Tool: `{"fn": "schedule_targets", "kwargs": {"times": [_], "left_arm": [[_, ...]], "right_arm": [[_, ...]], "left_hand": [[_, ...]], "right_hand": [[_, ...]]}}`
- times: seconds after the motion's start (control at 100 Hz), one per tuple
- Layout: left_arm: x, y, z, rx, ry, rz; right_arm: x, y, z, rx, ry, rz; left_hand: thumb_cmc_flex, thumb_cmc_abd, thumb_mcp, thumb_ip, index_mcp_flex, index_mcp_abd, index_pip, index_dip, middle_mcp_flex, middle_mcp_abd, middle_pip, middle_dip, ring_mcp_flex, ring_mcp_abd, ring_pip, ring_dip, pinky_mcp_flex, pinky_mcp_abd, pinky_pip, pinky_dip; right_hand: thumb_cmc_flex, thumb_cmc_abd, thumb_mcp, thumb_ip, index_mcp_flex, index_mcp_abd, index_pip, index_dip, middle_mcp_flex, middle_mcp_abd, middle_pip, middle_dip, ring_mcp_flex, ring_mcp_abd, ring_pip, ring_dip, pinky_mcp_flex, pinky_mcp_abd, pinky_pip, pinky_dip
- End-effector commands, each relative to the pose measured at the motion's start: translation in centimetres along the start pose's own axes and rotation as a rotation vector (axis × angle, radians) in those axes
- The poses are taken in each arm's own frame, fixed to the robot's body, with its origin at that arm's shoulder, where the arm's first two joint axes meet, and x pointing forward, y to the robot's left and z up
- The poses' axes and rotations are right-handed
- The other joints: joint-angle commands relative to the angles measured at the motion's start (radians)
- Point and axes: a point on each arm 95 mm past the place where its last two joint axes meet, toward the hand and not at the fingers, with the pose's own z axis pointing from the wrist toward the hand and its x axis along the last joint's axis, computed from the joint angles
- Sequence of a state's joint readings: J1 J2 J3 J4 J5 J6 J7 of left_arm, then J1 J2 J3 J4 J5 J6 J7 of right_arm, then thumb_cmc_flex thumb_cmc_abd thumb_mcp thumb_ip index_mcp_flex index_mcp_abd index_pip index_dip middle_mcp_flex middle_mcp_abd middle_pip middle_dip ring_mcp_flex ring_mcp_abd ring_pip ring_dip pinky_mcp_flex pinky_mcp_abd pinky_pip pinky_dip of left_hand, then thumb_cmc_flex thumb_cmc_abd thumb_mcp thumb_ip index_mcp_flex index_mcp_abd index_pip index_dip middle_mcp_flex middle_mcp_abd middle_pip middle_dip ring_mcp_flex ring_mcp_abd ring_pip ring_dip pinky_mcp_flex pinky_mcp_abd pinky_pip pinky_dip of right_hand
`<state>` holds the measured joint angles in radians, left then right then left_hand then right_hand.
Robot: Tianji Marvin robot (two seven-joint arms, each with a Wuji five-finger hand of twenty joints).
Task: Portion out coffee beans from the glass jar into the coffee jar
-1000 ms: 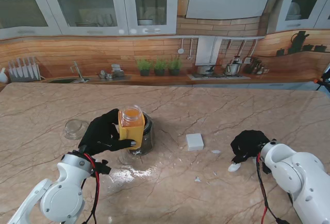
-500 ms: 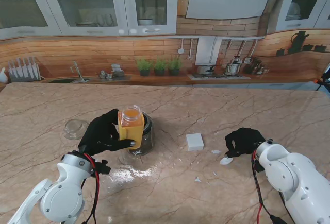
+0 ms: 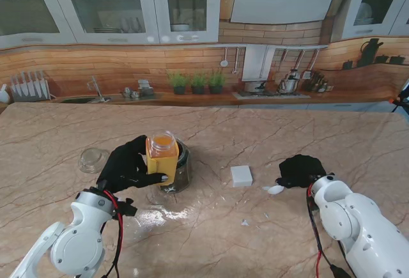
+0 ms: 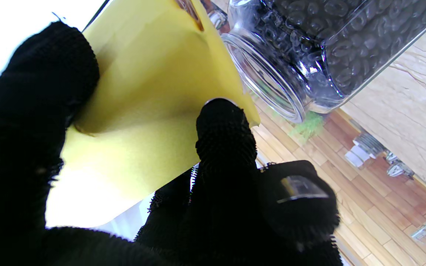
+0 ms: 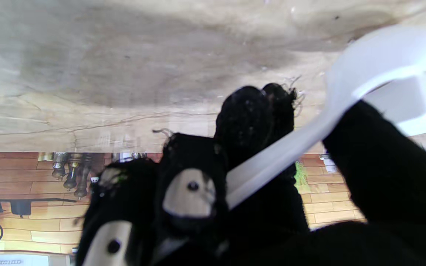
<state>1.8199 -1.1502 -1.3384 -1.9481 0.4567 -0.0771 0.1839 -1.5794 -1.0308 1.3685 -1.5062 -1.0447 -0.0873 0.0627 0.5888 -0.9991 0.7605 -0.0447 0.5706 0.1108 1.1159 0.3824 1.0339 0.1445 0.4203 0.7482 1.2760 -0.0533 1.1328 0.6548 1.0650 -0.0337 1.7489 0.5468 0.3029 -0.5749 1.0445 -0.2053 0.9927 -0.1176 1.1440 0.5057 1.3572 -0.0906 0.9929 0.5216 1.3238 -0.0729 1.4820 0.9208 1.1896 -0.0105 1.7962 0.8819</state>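
The left hand point(image 3: 131, 164) had its fingers point(image 4: 226, 136) clamped on the yellow-labelled coffee jar point(image 3: 162, 156), thumb on one face and the others wrapped round the far side; the jar stood upright with its mouth open. Touching it on the right stood the glass jar point(image 3: 180, 167), dark with beans point(image 4: 331, 44) and also lidless, as the left wrist view showed. Both sat left of the bench's point(image 3: 211, 239) middle, well in from every edge.

The right hand point(image 3: 299, 170) had its fingers point(image 5: 252, 122) curled shut on a white spoon point(image 3: 276, 189), the handle pinched between thumb and forefinger and the bowl jutting out toward the left, just over the bench. Whether the bowl touched the surface could not be told.

By count: two jars, one spoon, one white block point(image 3: 241, 175) lying between the jars and the right hand, and one glass lid point(image 3: 92, 159) toward the left edge, apart from the left hand. A few pale specks point(image 3: 245, 222) lay on the bench nearer to me, too small to make out.
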Motion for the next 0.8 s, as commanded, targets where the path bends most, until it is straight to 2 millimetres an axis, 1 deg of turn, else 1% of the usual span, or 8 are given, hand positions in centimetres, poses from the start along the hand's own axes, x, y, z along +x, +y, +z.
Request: {"fn": "schedule_targets", "kwargs": {"times": [0.0,0.07,0.21,0.36,0.44,0.65,0.75,0.79], "left_arm": [[0.04,0.06,-0.1,0.004,0.001,-0.003],[0.05,-0.03,-0.08,0.007,0.005,0.0],[0.08,-0.17,-0.04,0.011,0.01,0.001],[-0.01,-0.16,-0.1,0.008,0.008,0.005],[-0.06,-0.18,-0.12,0.008,0.006,0.006],[-0.07,-0.19,-0.13,0.008,0.006,0.008],[-0.1,-0.19,-0.14,0.007,0.004,0.008],[-0.12,-0.18,-0.16,0.007,0.004,0.008]], "right_arm": [[0.12,-0.25,-0.14,0.02,0.009,-0.005],[-0.03,-0.23,-0.31,0.024,0.013,-0.02],[0.01,-0.37,-0.4,0.032,0.016,-0.016],[0.23,-0.77,-0.5,0.076,0.005,0.016],[0.37,-0.9,-0.6,0.107,-0.012,0.051],[0.59,-0.89,-0.61,0.139,-0.031,0.12],[0.57,-0.86,-0.64,0.145,-0.026,0.128],[0.55,-0.88,-0.66,0.144,-0.023,0.135]], "left_hand": [[0.171,0.221,0.344,0.123,0.125,-0.171,0.162,0.059,0.139,-0.086,0.102,0.068,-0.003,0.061,-0.042,0.006,0.007,-0.037,0.062,-0.014],[0.171,0.221,0.345,0.124,0.125,-0.172,0.163,0.06,0.138,-0.084,0.102,0.068,-0.003,0.061,-0.042,0.006,0.007,-0.038,0.062,-0.015],[0.169,0.22,0.345,0.124,0.126,-0.175,0.163,0.06,0.139,-0.087,0.102,0.069,-0.002,0.061,-0.041,0.006,0.008,-0.039,0.063,-0.014],[0.169,0.221,0.345,0.126,0.124,-0.178,0.163,0.06,0.137,-0.09,0.103,0.07,-0.003,0.061,-0.043,0.006,0.008,-0.041,0.063,-0.014],[0.169,0.222,0.345,0.127,0.123,-0.179,0.163,0.061,0.136,-0.09,0.103,0.072,-0.004,0.062,-0.045,0.005,0.008,-0.041,0.064,-0.014],[0.168,0.223,0.344,0.128,0.122,-0.181,0.164,0.062,0.133,-0.093,0.103,0.075,-0.004,0.063,-0.048,0.005,0.007,-0.041,0.063,-0.014],[0.168,0.225,0.344,0.127,0.121,-0.182,0.163,0.062,0.132,-0.093,0.103,0.075,-0.004,0.065,-0.049,0.005,0.007,-0.04,0.062,-0.015],[0.168,0.225,0.343,0.128,0.121,-0.181,0.164,0.062,0.132,-0.093,0.102,0.076,-0.004,0.065,-0.05,0.005,0.007,-0.04,0.061,-0.015]], "right_hand": [[-0.053,0.098,0.007,0.067,0.088,-0.002,-0.029,0.142,0.103,0.064,0.031,-0.038,-0.008,0.062,0.029,-0.046,0.031,-0.054,0.298,0.013],[-0.112,0.163,-0.034,0.093,0.152,-0.03,0.004,0.263,0.103,0.052,0.037,-0.049,-0.009,0.103,0.018,-0.062,0.028,-0.012,0.298,0.005],[-0.137,0.194,-0.066,0.092,0.272,-0.106,0.065,0.339,0.102,0.05,0.067,-0.035,-0.012,0.123,0.043,-0.054,0.029,0.012,0.298,0.015],[-0.18,0.298,-0.107,0.089,0.223,-0.109,0.05,0.407,0.102,0.067,0.06,-0.012,-0.011,0.09,0.106,-0.002,0.038,-0.063,0.298,0.04],[-0.224,0.362,-0.161,0.119,0.213,-0.089,0.052,0.431,0.101,0.105,0.044,0.004,-0.013,0.125,0.129,0.014,0.041,-0.055,0.298,0.069],[-0.394,0.464,-0.25,0.3,0.199,0.008,-0.005,0.462,0.074,0.195,0.001,0.031,-0.018,0.21,0.138,0.021,0.042,-0.002,0.298,0.103],[-0.421,0.465,-0.222,0.45,0.198,0.016,-0.008,0.485,0.069,0.198,0.0,0.034,-0.018,0.216,0.138,0.021,0.042,-0.004,0.298,0.105],[-0.442,0.458,-0.186,0.558,0.2,0.017,0.003,0.517,0.066,0.197,0.008,0.04,-0.018,0.22,0.141,0.022,0.043,-0.003,0.298,0.112]]}}
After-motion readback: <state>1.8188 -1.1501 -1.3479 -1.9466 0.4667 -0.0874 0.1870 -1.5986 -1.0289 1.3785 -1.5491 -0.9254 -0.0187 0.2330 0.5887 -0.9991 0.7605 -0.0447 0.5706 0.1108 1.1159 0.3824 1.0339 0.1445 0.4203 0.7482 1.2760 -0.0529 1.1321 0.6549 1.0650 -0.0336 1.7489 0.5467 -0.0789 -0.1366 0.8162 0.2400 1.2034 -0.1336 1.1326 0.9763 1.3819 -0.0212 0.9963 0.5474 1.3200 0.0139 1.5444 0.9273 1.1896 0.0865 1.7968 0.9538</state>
